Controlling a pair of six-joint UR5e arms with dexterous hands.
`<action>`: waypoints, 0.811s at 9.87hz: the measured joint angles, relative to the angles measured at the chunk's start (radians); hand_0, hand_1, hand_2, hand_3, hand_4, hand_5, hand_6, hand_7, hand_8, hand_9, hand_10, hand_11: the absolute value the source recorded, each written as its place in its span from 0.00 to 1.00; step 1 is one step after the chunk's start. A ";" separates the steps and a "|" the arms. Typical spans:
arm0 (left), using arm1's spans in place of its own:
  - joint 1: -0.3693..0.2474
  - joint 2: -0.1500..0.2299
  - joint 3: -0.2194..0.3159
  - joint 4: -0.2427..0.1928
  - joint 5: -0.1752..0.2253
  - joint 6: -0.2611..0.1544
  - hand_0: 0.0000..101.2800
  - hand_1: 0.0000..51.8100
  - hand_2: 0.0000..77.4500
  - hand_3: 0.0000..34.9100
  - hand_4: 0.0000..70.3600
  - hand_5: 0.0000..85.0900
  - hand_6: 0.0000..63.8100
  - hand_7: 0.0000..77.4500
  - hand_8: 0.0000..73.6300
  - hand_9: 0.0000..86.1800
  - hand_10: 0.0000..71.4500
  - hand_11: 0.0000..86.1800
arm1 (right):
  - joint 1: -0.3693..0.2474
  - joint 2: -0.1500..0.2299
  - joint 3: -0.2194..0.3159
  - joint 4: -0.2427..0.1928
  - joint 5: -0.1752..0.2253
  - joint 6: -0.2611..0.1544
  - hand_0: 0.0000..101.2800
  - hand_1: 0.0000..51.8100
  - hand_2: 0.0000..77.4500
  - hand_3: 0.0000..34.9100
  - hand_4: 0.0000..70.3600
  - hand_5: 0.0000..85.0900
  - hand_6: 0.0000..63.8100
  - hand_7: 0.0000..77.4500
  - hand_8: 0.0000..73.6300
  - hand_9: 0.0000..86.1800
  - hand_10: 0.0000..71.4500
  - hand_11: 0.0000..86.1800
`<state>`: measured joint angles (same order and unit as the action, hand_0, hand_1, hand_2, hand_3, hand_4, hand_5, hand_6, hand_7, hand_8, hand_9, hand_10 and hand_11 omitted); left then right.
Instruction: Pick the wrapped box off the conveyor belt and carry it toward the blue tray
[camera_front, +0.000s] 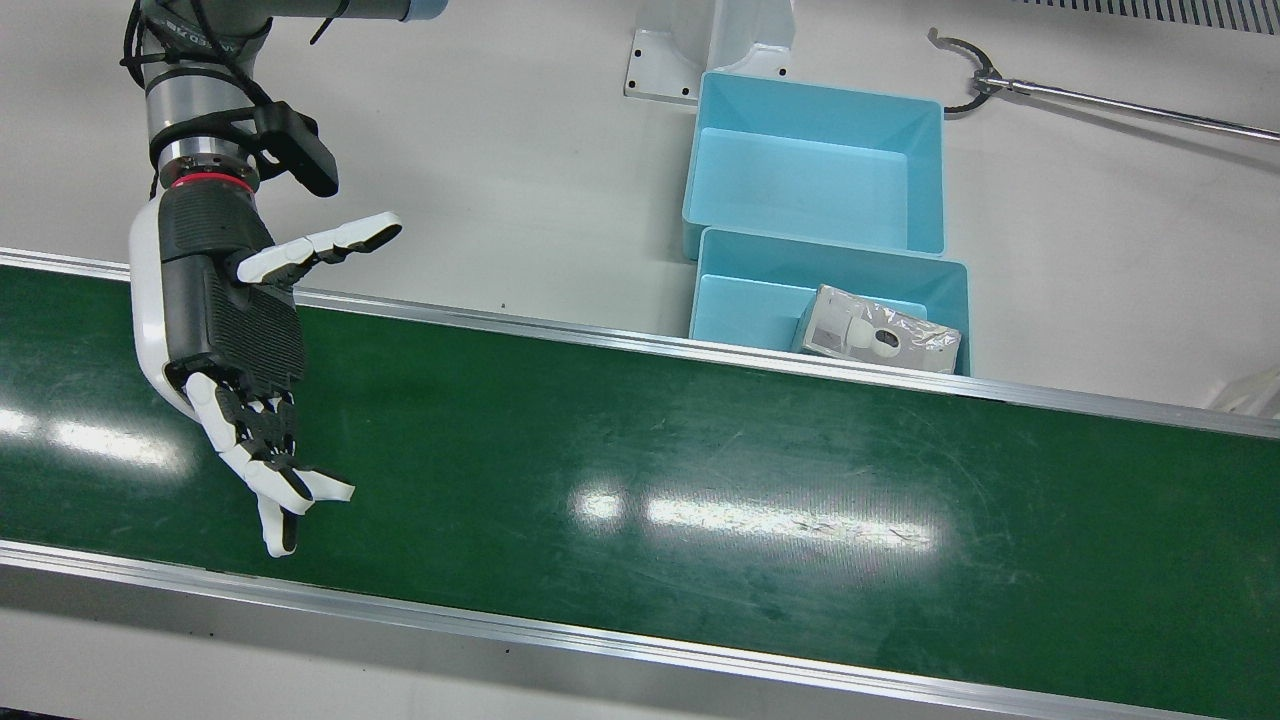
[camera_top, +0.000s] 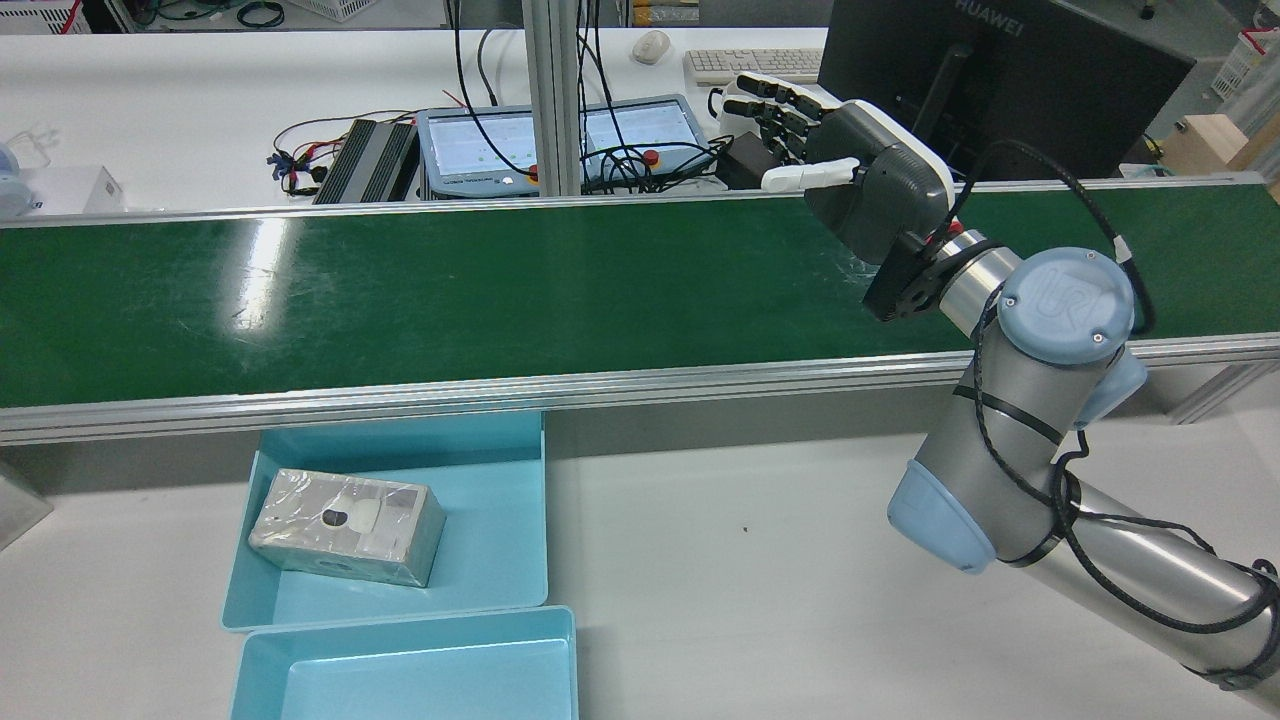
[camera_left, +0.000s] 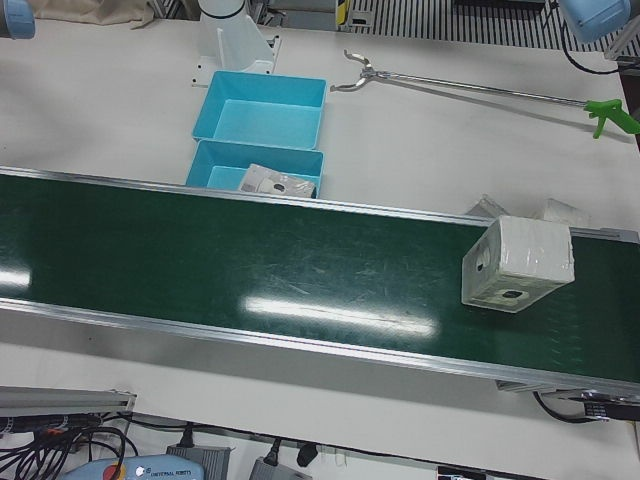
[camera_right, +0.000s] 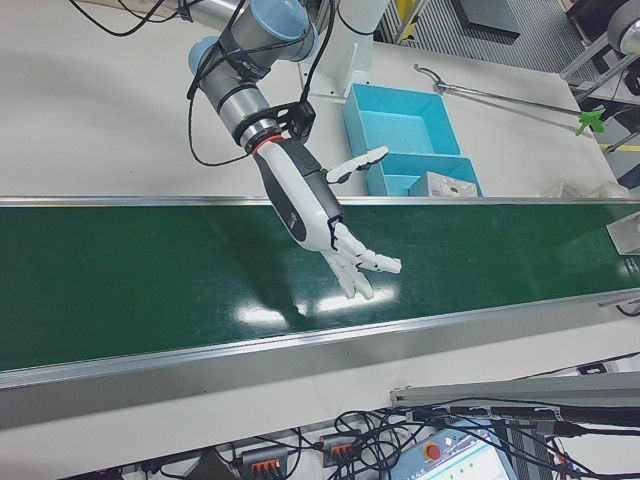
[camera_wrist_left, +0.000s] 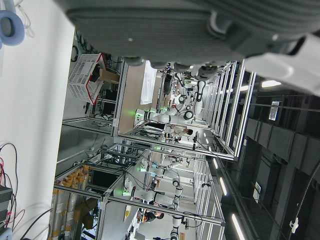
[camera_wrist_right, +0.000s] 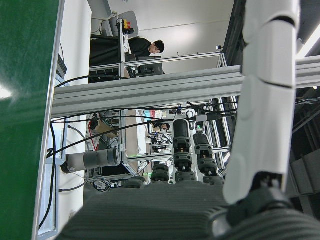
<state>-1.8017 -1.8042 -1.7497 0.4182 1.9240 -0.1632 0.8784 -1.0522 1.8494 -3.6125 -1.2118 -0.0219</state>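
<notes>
The right hand (camera_front: 235, 340) hovers over the conveyor belt (camera_front: 640, 480) at the front view's left, fingers spread and empty. A wrapped box (camera_left: 517, 265) rides the belt at the left-front view's right; another box (camera_front: 878, 330) lies in the blue tray (camera_front: 955, 290). The left hand's (camera_wrist_left: 200, 30) fingers cannot be read.

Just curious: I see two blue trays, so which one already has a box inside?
The blue tray nearest the conveyor belt holds a wrapped box; the far tray beside it is empty.

Silver arm tube (camera_top: 1000, 420) with pale blue joint caps, black cables strapped along; red wrist ring; right hand (camera_front: 235, 350) white-shelled, black ribbed palm.
</notes>
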 joint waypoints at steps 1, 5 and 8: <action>0.000 0.000 0.000 0.000 0.000 0.000 0.00 0.00 0.01 0.00 0.00 0.01 0.01 0.01 0.01 0.00 0.00 0.01 | -0.001 0.000 -0.002 0.000 0.000 -0.001 0.47 0.23 0.08 0.00 0.15 0.17 0.13 0.30 0.05 0.06 0.00 0.01; 0.000 0.000 0.000 0.000 0.000 0.000 0.00 0.00 0.01 0.00 0.00 0.01 0.00 0.01 0.01 0.00 0.00 0.01 | -0.006 0.000 -0.015 0.000 0.001 -0.004 0.47 0.22 0.08 0.01 0.14 0.16 0.13 0.29 0.05 0.06 0.00 0.01; 0.000 0.000 0.000 0.000 0.000 0.000 0.00 0.00 0.01 0.00 0.00 0.01 0.01 0.01 0.01 0.00 0.01 0.01 | -0.010 0.000 -0.017 0.000 0.001 -0.004 0.47 0.22 0.08 0.01 0.14 0.16 0.13 0.29 0.05 0.06 0.00 0.01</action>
<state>-1.8017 -1.8042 -1.7497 0.4182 1.9240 -0.1632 0.8685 -1.0523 1.8324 -3.6125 -1.2107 -0.0260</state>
